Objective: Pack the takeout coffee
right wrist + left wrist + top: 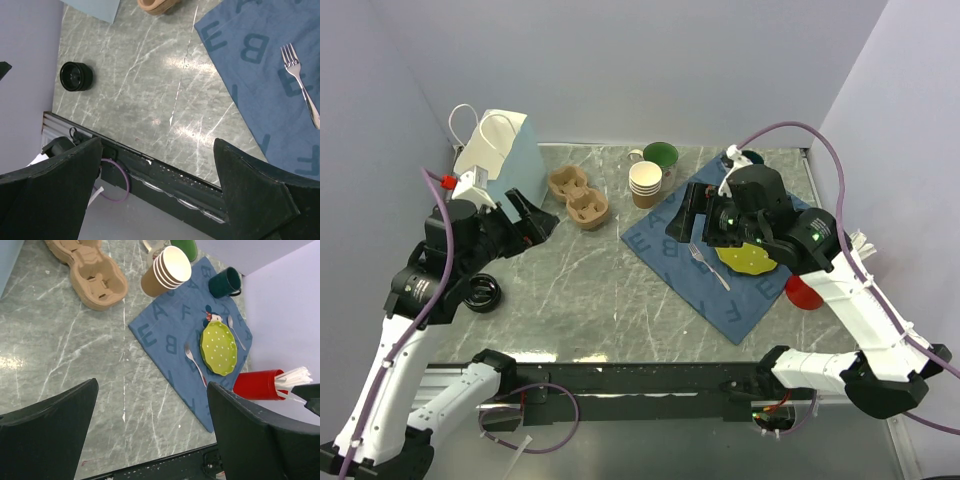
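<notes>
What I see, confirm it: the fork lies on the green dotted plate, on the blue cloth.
Wrong. The fork lies beside the green dotted plate, not on it, on the blue cloth. The left wrist view shows it.

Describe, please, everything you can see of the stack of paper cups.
The stack of paper cups is about four cups nested together, brown paper outside and white inside, with no lid, and the top one is empty. It stands upright on the grey marbled table, toward the far side, just off the edge of the blue cloth, with a green mug close behind it. Nothing grips it.
</notes>
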Motion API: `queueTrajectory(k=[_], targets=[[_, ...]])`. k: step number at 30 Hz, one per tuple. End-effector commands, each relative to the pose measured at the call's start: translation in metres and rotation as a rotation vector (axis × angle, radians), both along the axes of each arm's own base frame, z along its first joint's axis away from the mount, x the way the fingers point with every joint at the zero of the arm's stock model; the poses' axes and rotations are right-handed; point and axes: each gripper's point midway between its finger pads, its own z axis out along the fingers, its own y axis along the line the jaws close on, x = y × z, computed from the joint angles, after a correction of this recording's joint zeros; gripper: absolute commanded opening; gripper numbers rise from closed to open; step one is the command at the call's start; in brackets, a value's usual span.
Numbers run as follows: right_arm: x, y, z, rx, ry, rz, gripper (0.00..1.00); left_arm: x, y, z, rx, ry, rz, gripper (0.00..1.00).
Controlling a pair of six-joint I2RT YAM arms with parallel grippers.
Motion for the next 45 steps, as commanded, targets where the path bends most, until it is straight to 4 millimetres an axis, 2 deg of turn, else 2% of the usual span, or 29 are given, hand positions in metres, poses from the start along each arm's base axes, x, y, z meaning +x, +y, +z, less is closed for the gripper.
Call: queueTrajectory(k=[1, 4, 6, 10, 11, 13, 14, 16, 17, 19, 20, 21, 22, 23, 24, 25, 26, 27, 30, 32, 33, 34, 37, 40, 45], targets=[[0.01, -0.001, 0.009, -0.001, -0.038, -0.022, 1.0, 0.007, 0.003, 0.004, 0.015, -0.024, 0.024, 0.97], [0.015, 0.001, 0.009, -0.031, -0.043, -0.011, 1.0, 0.008, 0.005, 0.005, 0.031, -0.025, 0.041, 0.97], [0.024, -0.005, 0.001, -0.09, -0.04, -0.044, 1.0, 0.009, 0.004, 0.006, 0.046, -0.029, 0.041, 0.97], [0.061, -0.02, -0.002, -0.147, -0.043, -0.144, 0.96, 0.01, 0.002, 0.01, 0.058, -0.04, 0.032, 0.97], [0.073, -0.019, -0.011, -0.182, -0.033, -0.141, 0.92, 0.009, 0.001, 0.009, 0.063, -0.041, 0.027, 0.97], [0.095, -0.019, -0.007, -0.176, -0.058, -0.155, 0.85, 0.009, 0.001, 0.008, 0.072, -0.039, 0.027, 0.97], [0.111, -0.023, -0.017, -0.215, -0.056, -0.15, 0.76, 0.007, 0.001, 0.008, 0.074, -0.04, 0.022, 0.97], [0.134, -0.028, -0.015, -0.234, -0.08, -0.18, 0.67, 0.005, 0.002, 0.006, 0.079, -0.035, 0.024, 0.97], [0.153, -0.033, -0.028, -0.26, -0.05, -0.21, 0.57, 0.003, 0.002, 0.006, 0.075, -0.039, 0.022, 0.97], [0.173, -0.029, -0.019, -0.234, -0.069, -0.216, 0.52, 0.001, 0.003, 0.004, 0.076, -0.033, 0.022, 0.97], [0.187, -0.024, -0.035, -0.247, -0.034, -0.216, 0.5, 0.0, 0.003, 0.004, 0.074, -0.031, 0.023, 0.97], [0.198, -0.021, -0.023, -0.226, -0.059, -0.226, 0.49, -0.001, 0.004, 0.003, 0.076, -0.026, 0.023, 0.97], [0.207, -0.019, -0.024, -0.224, -0.056, -0.237, 0.49, -0.001, 0.004, 0.002, 0.077, -0.025, 0.025, 0.97], [0.219, -0.013, -0.041, -0.24, -0.019, -0.237, 0.48, -0.002, 0.005, 0.001, 0.08, -0.021, 0.026, 0.97], [0.229, -0.008, -0.028, -0.217, -0.049, -0.242, 0.47, -0.003, 0.005, 0.001, 0.081, -0.02, 0.026, 0.97], [0.235, -0.003, -0.03, -0.206, -0.046, -0.241, 0.46, -0.003, 0.006, 0.002, 0.081, -0.02, 0.027, 0.97], [0.246, 0.002, -0.045, -0.214, -0.025, -0.238, 0.45, -0.005, 0.006, 0.0, 0.084, -0.011, 0.025, 0.97], [0.253, 0.006, -0.04, -0.198, -0.04, -0.245, 0.44, -0.006, 0.005, 0.001, 0.083, -0.011, 0.021, 0.97], [0.27, 0.012, -0.054, -0.179, -0.036, -0.277, 0.42, -0.009, 0.004, 0.002, 0.075, -0.005, 0.012, 0.97], [0.276, 0.019, -0.059, -0.143, -0.039, -0.282, 0.41, -0.012, 0.004, 0.002, 0.069, -0.011, 0.004, 0.97], [0.276, 0.022, -0.068, -0.135, -0.024, -0.279, 0.41, -0.012, 0.002, 0.002, 0.063, -0.014, -0.003, 0.97], [0.283, 0.027, -0.067, -0.099, -0.043, -0.288, 0.41, -0.013, 0.002, -0.002, 0.063, -0.009, -0.006, 0.97], [0.288, 0.033, -0.077, -0.079, -0.025, -0.305, 0.4, -0.017, 0.002, -0.004, 0.056, -0.009, -0.01, 0.97], [0.295, 0.035, -0.1, -0.097, 0.021, -0.322, 0.39, -0.019, 0.002, -0.004, 0.056, -0.003, -0.012, 0.97], [0.3, 0.037, -0.116, -0.105, 0.039, -0.333, 0.39, -0.02, 0.003, -0.004, 0.063, 0.012, -0.009, 0.97]])
